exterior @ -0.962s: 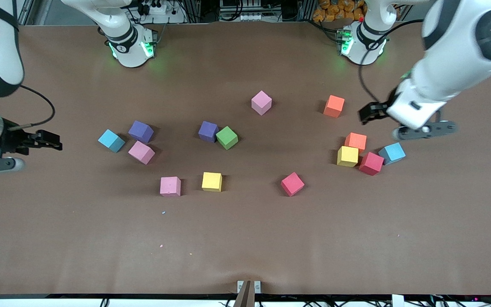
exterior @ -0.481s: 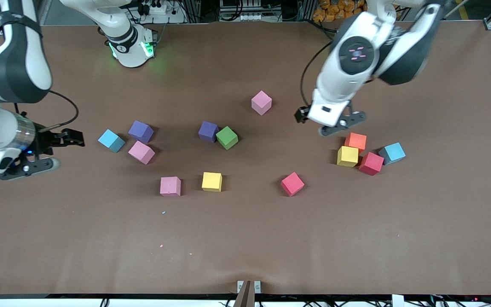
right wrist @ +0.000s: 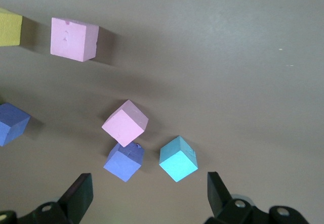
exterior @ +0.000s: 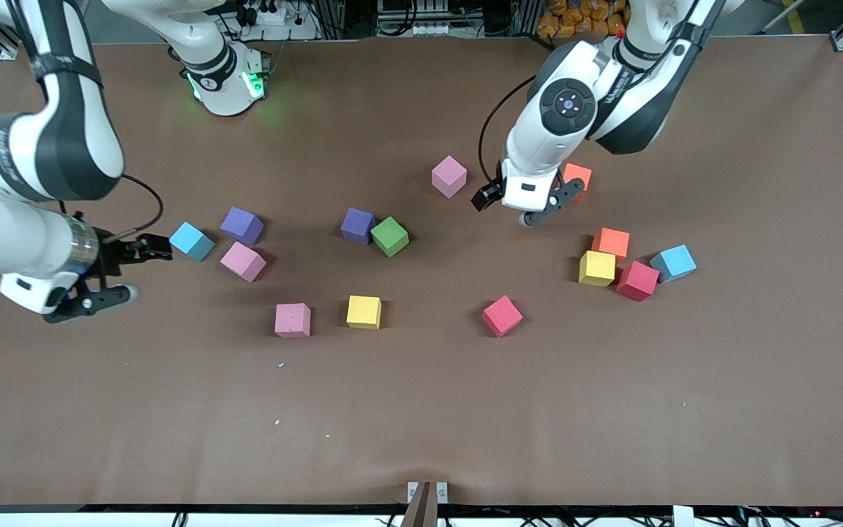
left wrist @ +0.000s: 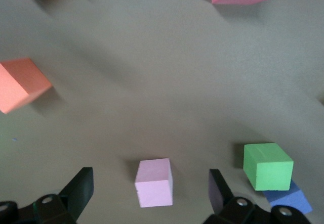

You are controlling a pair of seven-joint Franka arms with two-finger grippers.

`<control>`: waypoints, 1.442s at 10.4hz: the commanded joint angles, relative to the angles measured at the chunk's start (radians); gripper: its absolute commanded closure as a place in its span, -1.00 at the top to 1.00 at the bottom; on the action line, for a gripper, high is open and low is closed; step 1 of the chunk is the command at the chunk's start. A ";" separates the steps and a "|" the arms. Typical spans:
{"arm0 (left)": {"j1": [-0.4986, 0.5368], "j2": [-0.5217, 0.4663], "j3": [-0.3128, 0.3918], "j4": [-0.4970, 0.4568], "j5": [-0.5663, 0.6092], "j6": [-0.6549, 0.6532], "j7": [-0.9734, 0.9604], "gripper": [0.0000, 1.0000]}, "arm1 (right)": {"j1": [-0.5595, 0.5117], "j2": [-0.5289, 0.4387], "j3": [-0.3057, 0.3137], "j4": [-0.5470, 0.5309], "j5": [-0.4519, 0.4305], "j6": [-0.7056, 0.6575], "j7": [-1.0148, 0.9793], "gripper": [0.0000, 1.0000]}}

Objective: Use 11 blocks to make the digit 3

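The blocks lie scattered on the brown table, and no digit 3 shows. My left gripper (exterior: 549,203) hangs open in the air beside an orange block (exterior: 579,174). In the left wrist view a pale pink block (left wrist: 154,182) lies on the table between its open fingers (left wrist: 81,189), untouched, with a green block (left wrist: 268,166) beside it. My right gripper (exterior: 92,300) is open and empty at the right arm's end of the table. Its wrist view shows a purple block (right wrist: 124,162) and a pink block (right wrist: 125,123) just ahead of it.
A light-blue cube (exterior: 191,241) sits close to the right gripper; another (exterior: 673,263) touches a cluster of orange (exterior: 611,241), yellow (exterior: 597,268) and red (exterior: 638,280) blocks. Purple (exterior: 357,225) and green (exterior: 390,236) touch mid-table. Pink (exterior: 293,320), yellow (exterior: 364,312) and red (exterior: 502,315) lie nearer the camera.
The left arm swung from its end of the table in toward the middle, near the pale pink block. The right gripper moved inward toward the light-blue cube. No block moved.
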 commanded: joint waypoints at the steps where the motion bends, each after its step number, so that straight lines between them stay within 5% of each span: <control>1: -0.062 0.049 -0.002 -0.028 -0.021 0.074 -0.060 1.00 | 0.007 -0.006 -0.006 -0.020 0.030 -0.011 -0.006 1.00; 7: -0.113 0.119 -0.002 -0.074 -0.022 0.168 -0.136 1.00 | 0.208 -0.006 -0.006 -0.054 0.033 0.099 -0.031 1.00; 12: -0.191 0.129 -0.001 -0.169 -0.111 0.326 -0.224 1.00 | 0.323 -0.015 0.014 -0.129 0.033 0.223 -0.435 1.00; 15: -0.242 0.162 0.004 -0.174 -0.113 0.375 -0.271 1.00 | 0.385 -0.007 0.014 -0.247 0.031 0.445 -0.681 1.00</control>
